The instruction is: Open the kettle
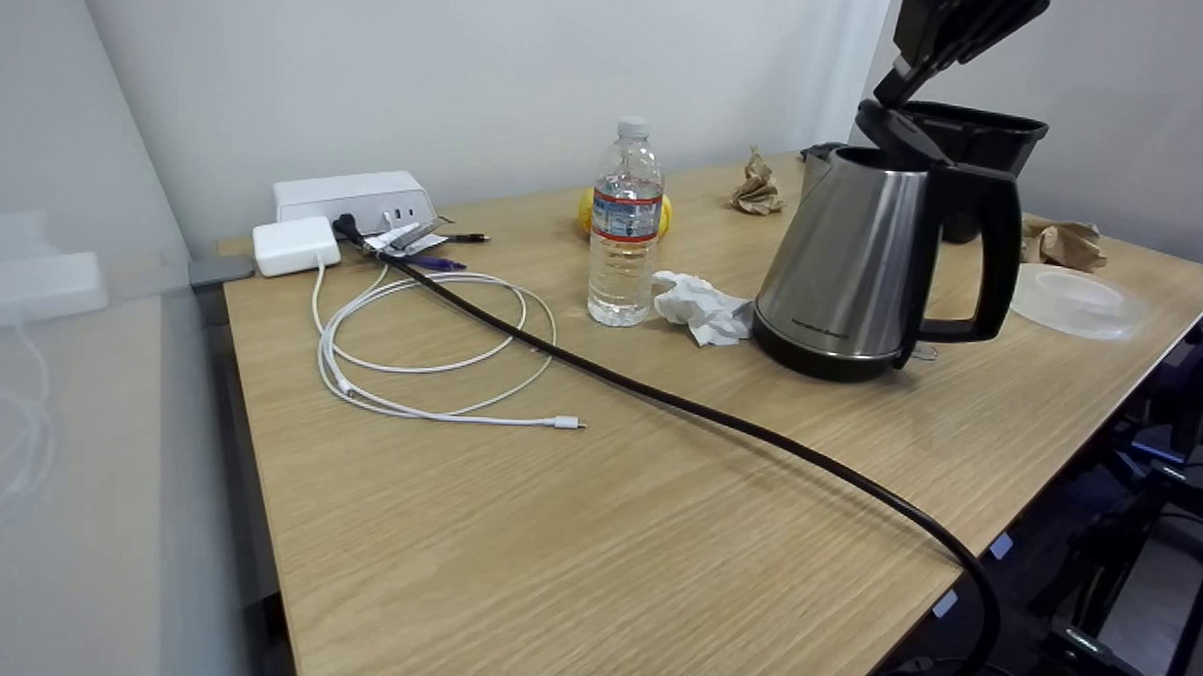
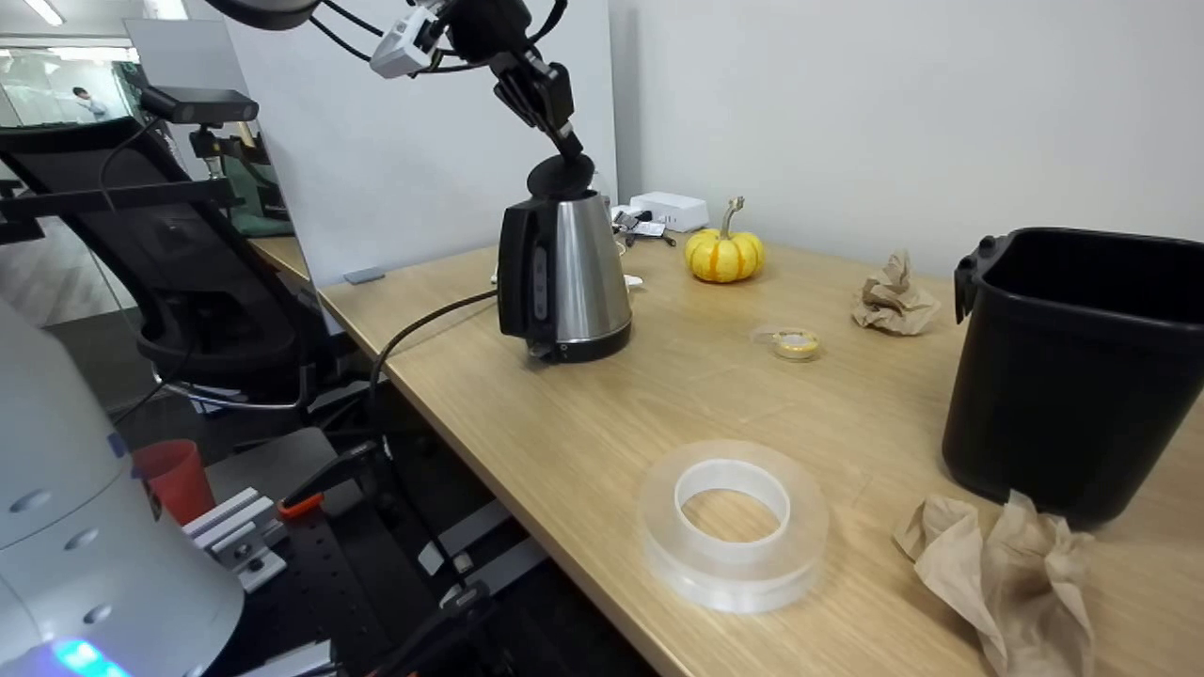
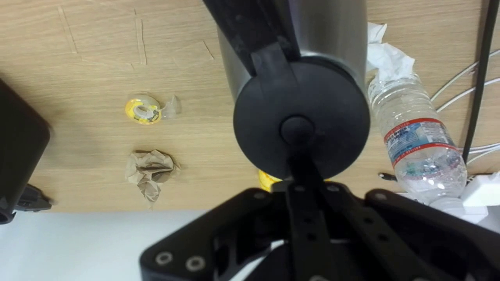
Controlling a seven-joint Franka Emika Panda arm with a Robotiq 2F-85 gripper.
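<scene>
The brushed-steel kettle [image 1: 842, 271] stands upright on the table; it also shows in an exterior view [image 2: 593, 273] and in the wrist view [image 3: 332, 29]. Its black lid [image 1: 911, 139] is tilted up from the kettle's mouth, hinged at the handle side. In the wrist view the round lid [image 3: 261, 117] faces the camera. My gripper [image 3: 300, 156] is shut, its fingertips together against the lid's outer face near the central round. It also shows in both exterior views [image 1: 890, 86] [image 2: 569, 143]. Whether the tips pinch anything is too dark to tell. The kettle's inside is hidden.
A water bottle [image 1: 625, 229] and white tissue [image 1: 703, 307] stand beside the kettle. A black cable [image 1: 699, 409] crosses the table. A yellow pumpkin [image 2: 722, 254], small tape roll [image 2: 795, 345], large clear tape roll [image 2: 734, 578], crumpled paper [image 2: 894, 301] and black bin [image 2: 1063, 404] are also there.
</scene>
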